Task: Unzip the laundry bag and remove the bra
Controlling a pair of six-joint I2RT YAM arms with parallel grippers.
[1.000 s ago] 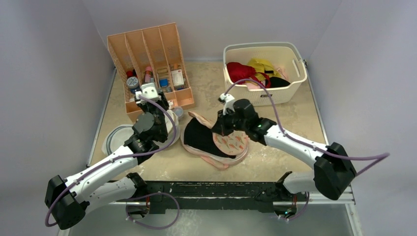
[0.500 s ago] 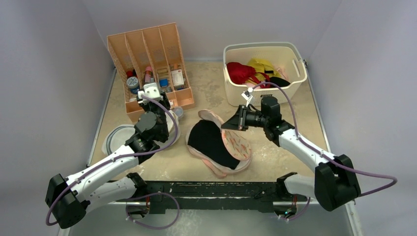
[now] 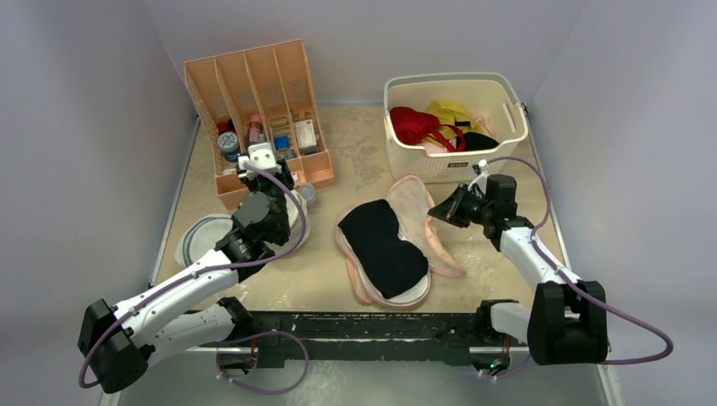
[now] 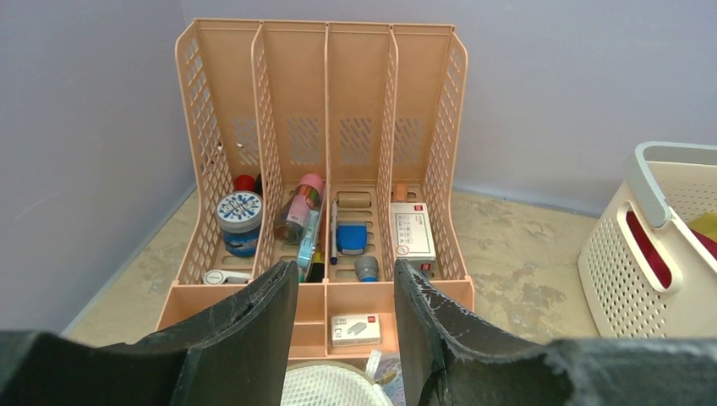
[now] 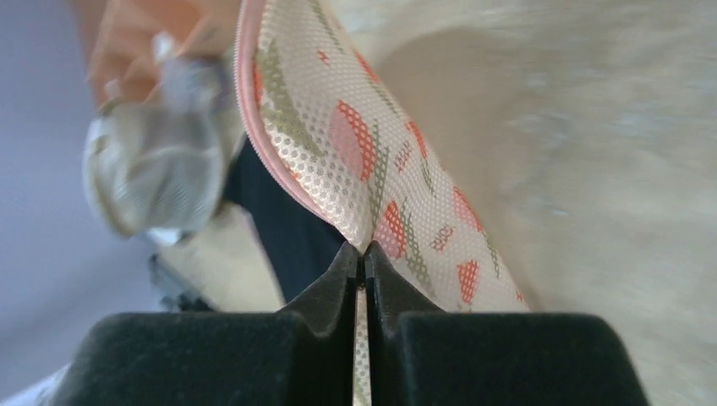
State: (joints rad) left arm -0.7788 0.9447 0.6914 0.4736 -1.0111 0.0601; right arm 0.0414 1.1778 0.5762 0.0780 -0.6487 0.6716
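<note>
Bag (image 3: 413, 203) lies unzipped mid-table, bra (image 3: 385, 245) exposed in its left half. Right gripper (image 3: 446, 210), near the basket (image 3: 423, 165), pinches the opened flap's edge; left gripper (image 4: 345, 292), jaws apart and empty, faces the organizer (image 4: 325, 127)

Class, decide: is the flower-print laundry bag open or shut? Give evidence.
Open. The laundry bag has its printed flap folded back, pinched by the right end effector, exposing the black bra.
</note>
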